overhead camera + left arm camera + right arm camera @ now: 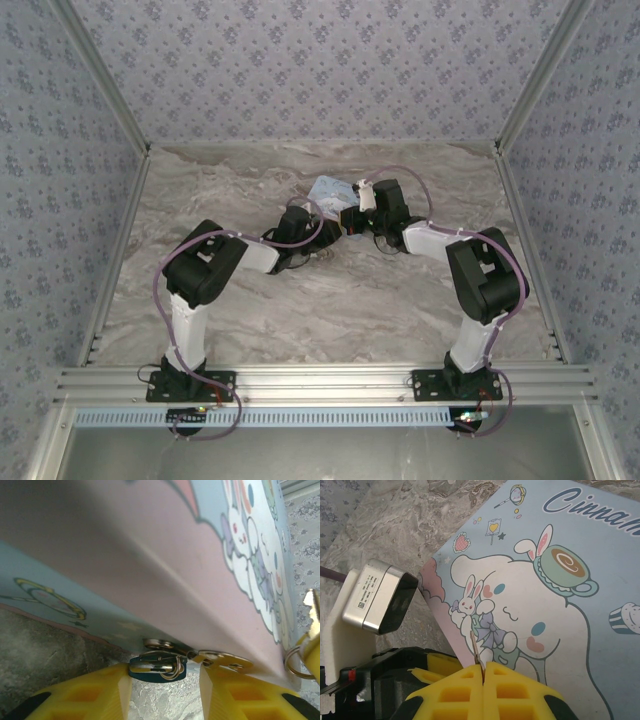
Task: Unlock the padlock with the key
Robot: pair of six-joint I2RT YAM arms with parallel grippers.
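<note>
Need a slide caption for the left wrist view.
Teal padlock at the tin's clasp, framed by the open left gripper; key at right edge.

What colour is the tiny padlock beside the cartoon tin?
The padlock has a dark blue-teal body and silver shackle, clearest in the left wrist view.

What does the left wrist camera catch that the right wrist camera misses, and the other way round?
Left wrist: the small teal padlock hanging at the edge of the tin, between the left gripper's yellow fingers. Right wrist: the cartoon lid face-on and the right gripper shut on the key. Both: the light-blue tin and the key.
</note>
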